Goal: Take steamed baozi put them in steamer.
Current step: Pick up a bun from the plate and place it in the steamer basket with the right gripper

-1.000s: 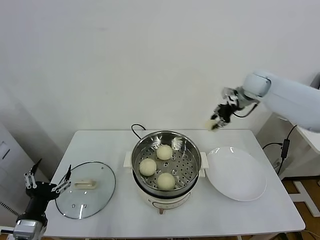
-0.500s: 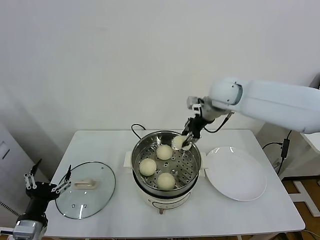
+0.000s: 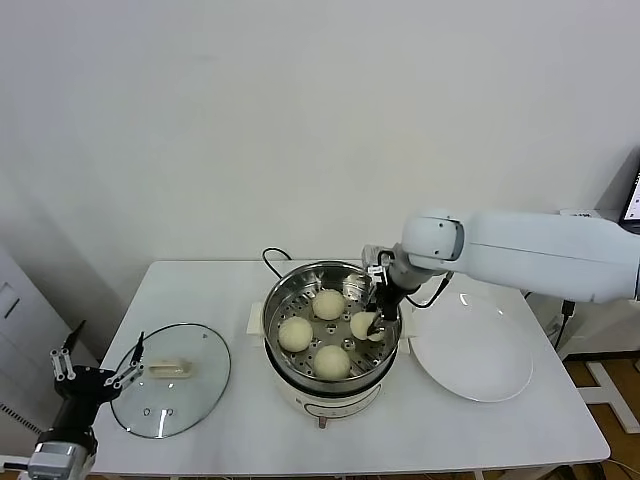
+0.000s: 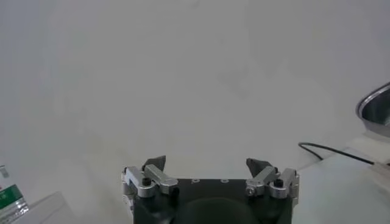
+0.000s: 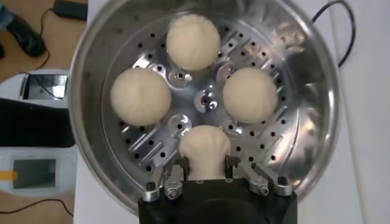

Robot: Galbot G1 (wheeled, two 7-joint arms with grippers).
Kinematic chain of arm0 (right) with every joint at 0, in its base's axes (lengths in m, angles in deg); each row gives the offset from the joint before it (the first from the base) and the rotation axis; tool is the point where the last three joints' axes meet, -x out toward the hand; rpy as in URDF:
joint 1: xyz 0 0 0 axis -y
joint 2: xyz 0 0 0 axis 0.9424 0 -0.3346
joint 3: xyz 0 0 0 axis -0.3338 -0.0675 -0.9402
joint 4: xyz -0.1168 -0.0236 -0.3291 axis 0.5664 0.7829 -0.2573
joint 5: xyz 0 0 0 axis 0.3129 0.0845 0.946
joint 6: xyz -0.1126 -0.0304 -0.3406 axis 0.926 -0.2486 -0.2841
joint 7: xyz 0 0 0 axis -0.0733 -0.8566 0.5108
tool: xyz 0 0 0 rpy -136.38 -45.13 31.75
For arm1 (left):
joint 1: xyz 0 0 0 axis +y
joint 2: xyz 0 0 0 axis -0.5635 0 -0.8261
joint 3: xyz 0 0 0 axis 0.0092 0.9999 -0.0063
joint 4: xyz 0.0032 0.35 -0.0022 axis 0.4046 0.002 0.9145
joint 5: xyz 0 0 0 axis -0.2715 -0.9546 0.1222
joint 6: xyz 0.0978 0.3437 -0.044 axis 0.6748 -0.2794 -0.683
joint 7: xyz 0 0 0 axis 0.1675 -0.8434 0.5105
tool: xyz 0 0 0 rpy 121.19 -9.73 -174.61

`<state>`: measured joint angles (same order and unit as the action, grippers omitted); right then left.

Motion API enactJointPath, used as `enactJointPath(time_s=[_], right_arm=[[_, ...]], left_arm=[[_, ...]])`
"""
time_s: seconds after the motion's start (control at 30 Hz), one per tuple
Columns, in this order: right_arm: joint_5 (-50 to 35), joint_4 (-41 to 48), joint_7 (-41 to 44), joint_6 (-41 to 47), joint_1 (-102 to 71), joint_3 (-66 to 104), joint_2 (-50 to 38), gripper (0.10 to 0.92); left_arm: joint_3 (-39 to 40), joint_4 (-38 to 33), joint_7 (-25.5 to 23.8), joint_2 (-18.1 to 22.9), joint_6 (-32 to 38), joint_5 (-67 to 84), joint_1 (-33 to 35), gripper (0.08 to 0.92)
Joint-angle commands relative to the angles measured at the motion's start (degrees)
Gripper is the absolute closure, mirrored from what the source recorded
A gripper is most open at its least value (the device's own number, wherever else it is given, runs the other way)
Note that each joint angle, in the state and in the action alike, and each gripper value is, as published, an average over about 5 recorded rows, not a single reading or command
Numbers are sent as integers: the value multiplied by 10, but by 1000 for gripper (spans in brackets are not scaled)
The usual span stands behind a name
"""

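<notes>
The steamer [image 3: 272,310] stands mid-table, a shiny perforated basket [image 5: 304,152] on a white base. Three steamed baozi lie in it [image 3: 328,304] [image 3: 295,333] [image 3: 332,361]; the right wrist view shows them as well [image 5: 192,41] [image 5: 140,92] [image 5: 250,94]. My right gripper [image 3: 371,320] [image 5: 206,163] reaches down into the basket's right side. It is shut on another baozi [image 3: 361,325] [image 5: 205,146], which is squeezed between the fingers just above the perforated floor. My left gripper [image 3: 97,358] [image 4: 207,164] hangs open and empty off the table's left edge.
A glass lid with a cream handle [image 3: 170,378] lies on the table [image 3: 230,440] left of the steamer. A bare white plate [image 3: 475,345] sits to its right. A black cord [image 3: 272,258] runs off behind the steamer.
My right gripper carried the baozi from high at the back right, leftward and down into the steamer basket. The left arm stayed put.
</notes>
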<state>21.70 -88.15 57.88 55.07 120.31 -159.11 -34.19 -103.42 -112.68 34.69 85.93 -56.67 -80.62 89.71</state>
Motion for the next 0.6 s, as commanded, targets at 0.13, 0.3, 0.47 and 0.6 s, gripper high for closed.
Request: enactJointPath(time_s=[0.13, 0.3, 0.47, 0.6], right_arm=[[13, 0, -35, 16, -35, 6, 0, 584], [1, 5, -40, 15, -26, 16, 1, 441], [-48, 24, -20, 8, 15, 39, -1, 302], [-116, 52, 0, -14, 33, 85, -16, 217]], left_arm=[[0, 5, 0, 3, 2, 1, 0, 177], [2, 3, 0, 3, 1, 0, 0, 177], [2, 0, 0, 1, 0, 1, 0, 177], [4, 0, -1, -1, 0, 1, 0, 177]])
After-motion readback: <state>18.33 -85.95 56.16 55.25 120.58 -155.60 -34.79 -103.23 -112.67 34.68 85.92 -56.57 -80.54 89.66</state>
